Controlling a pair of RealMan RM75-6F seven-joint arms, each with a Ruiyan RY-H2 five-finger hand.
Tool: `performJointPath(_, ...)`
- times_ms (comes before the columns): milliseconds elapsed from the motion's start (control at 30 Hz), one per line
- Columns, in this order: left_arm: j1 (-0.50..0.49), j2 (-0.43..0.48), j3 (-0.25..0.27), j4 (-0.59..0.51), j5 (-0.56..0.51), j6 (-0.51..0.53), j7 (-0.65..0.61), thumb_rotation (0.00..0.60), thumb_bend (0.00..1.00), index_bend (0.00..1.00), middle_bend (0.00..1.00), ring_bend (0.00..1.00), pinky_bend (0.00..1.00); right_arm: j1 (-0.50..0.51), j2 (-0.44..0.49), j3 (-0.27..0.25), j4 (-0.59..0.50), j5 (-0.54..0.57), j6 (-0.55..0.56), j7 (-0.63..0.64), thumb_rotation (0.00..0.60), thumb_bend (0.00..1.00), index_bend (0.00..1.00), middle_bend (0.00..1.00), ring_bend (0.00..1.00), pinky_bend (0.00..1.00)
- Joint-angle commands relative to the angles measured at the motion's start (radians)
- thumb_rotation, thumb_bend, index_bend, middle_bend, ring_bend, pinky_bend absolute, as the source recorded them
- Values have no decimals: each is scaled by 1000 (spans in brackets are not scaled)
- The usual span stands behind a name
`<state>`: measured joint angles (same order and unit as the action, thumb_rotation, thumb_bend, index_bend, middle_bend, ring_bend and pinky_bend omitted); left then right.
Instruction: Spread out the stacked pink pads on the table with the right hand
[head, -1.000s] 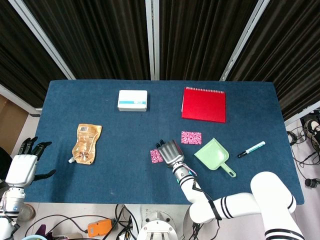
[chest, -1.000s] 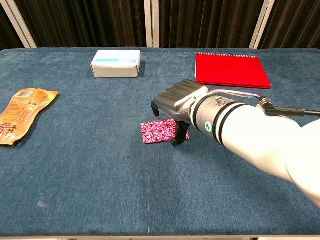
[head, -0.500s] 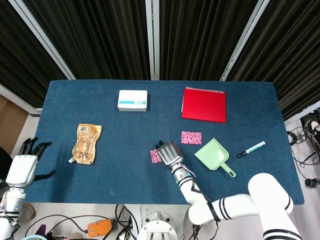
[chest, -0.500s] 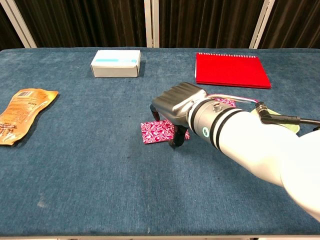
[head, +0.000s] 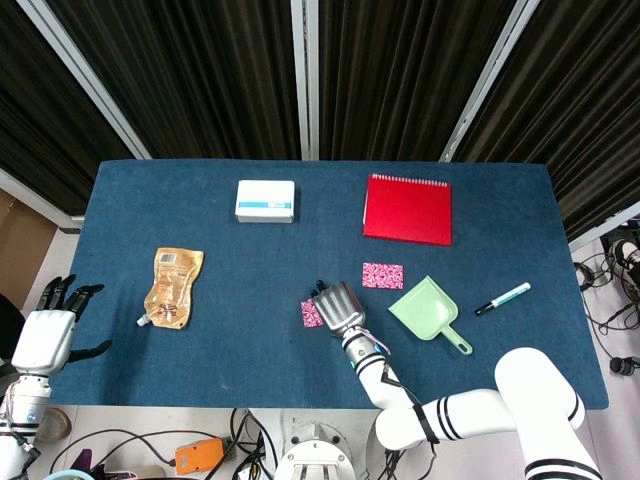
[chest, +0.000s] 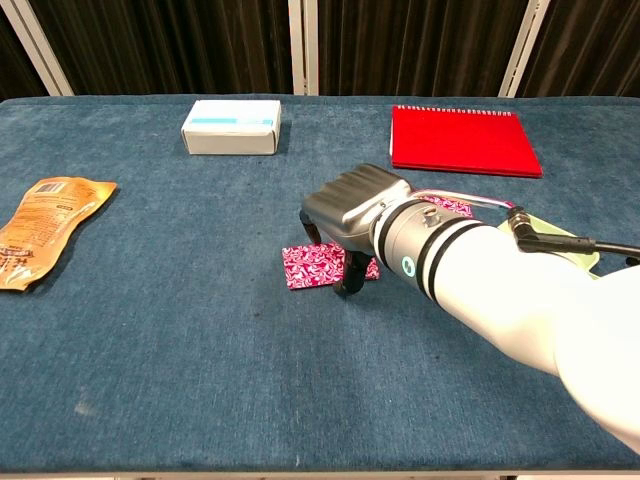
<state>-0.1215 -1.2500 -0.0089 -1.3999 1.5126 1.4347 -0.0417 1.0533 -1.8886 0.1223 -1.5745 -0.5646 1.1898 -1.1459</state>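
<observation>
A pink patterned pad (head: 312, 313) (chest: 313, 266) lies on the blue table, partly covered by my right hand (head: 338, 307) (chest: 352, 210). That hand hovers palm down over the pad's right edge, its fingers curled downward and touching the pad. A second pink pad (head: 382, 275) (chest: 448, 205) lies apart, further right near the green dustpan; in the chest view only a sliver shows behind my arm. My left hand (head: 48, 337) hangs off the table's left edge, fingers apart and holding nothing.
A red notebook (head: 407, 209) and a white box (head: 265, 201) sit at the back. A tan pouch (head: 172, 287) lies at the left. A green dustpan (head: 428, 312) and a marker pen (head: 502, 298) lie at the right.
My right hand has crept slightly leftward and toward the table's near edge over the pad. The left hand has not moved.
</observation>
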Motion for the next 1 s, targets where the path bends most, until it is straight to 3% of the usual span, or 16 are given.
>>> performJointPath(33,1,-1,1,0,0,0,-1,600,38,180,227,22,0,-2,-3,1,7,-4,-6,6,533,467,450,313,865,1000)
performJointPath(500,3,-5,2,7,3,3,-6,600,38,180,227,22,0,-22,-5,-1,21,-47,-16,38,534,598,540,418,881,1000)
performJointPath(1000,4,-3,1,7,5,6,-8,600,38,180,227,22,0,-38,22,23,-3,-74,-15,65,537,617,578,470,888,1000)
